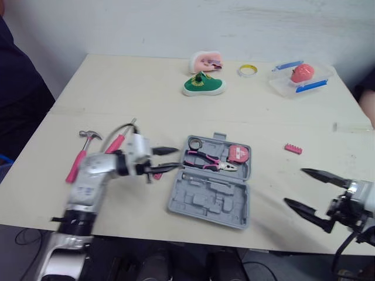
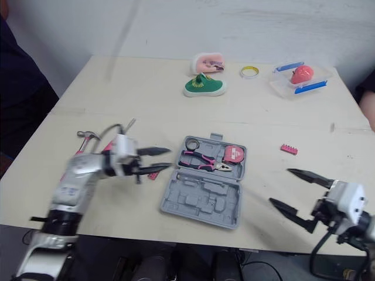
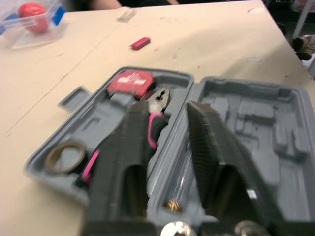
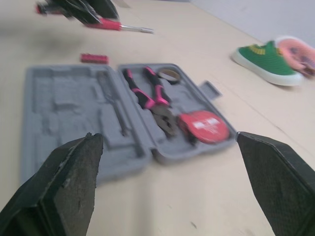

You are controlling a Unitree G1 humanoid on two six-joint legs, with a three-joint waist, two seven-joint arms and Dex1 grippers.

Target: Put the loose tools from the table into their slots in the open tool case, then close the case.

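Observation:
The grey tool case (image 1: 205, 202) lies open mid-table. Its far half holds pink-handled pliers (image 1: 209, 160), a red tape measure (image 1: 238, 154) and a ring (image 1: 195, 143). The near half's slots are bare but for a thin screwdriver by the hinge. My left gripper (image 1: 169, 159) hovers open at the case's left edge, nothing between its fingers. A small pink piece (image 1: 157, 174) lies on the table under it. Left of it lie a pink screwdriver (image 1: 116, 143) and a pink-handled hammer (image 1: 79, 157). A pink bit holder (image 1: 293, 148) lies right of the case. My right gripper (image 1: 296, 187) stands wide open near the front right.
At the back of the table are a green shoe (image 1: 204, 85), a pink object (image 1: 205, 60), a yellow ring (image 1: 247, 70) and a clear box (image 1: 300, 77) with a red thing inside. A person in dark clothing (image 1: 14, 76) stands at the left.

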